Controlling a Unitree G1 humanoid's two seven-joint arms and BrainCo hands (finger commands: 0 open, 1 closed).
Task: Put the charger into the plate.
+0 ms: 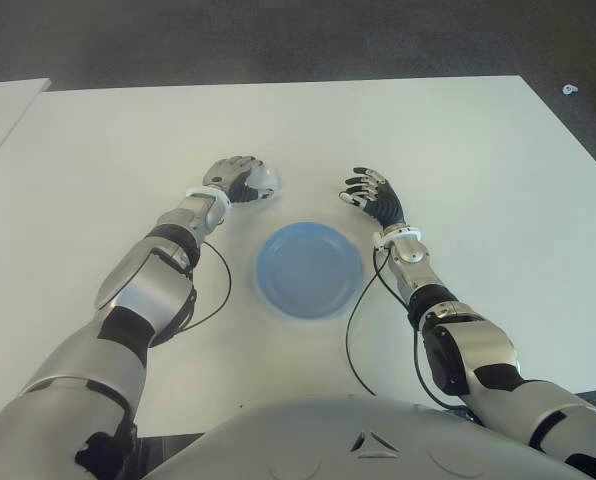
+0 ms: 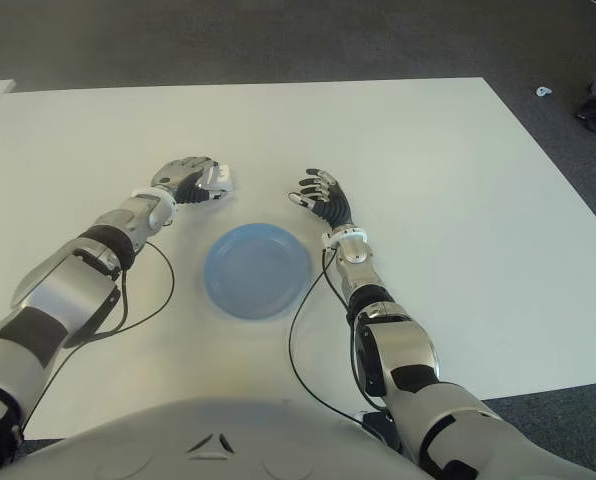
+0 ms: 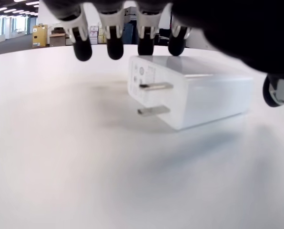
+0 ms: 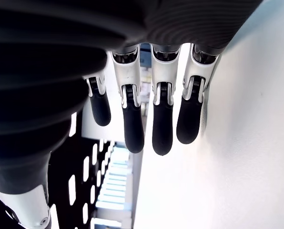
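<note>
Left hand [image 1: 240,178] arches over the white charger [image 3: 189,93] lying on the table [image 1: 458,150] beyond the blue plate [image 1: 309,270], fingers not clamped yet; best pinch the flat sides squarely before lifting; right hand [image 1: 374,196] idles open beside the plate

White worktop [image 1: 458,150] is carrying a blue plate [image 1: 309,270] near its front middle. White charger [image 3: 189,90] is lying on its side on the worktop, prongs sticking out sideways, up-left of the plate, apart from it. Black cables [image 1: 353,340] are trailing across the front.
</note>
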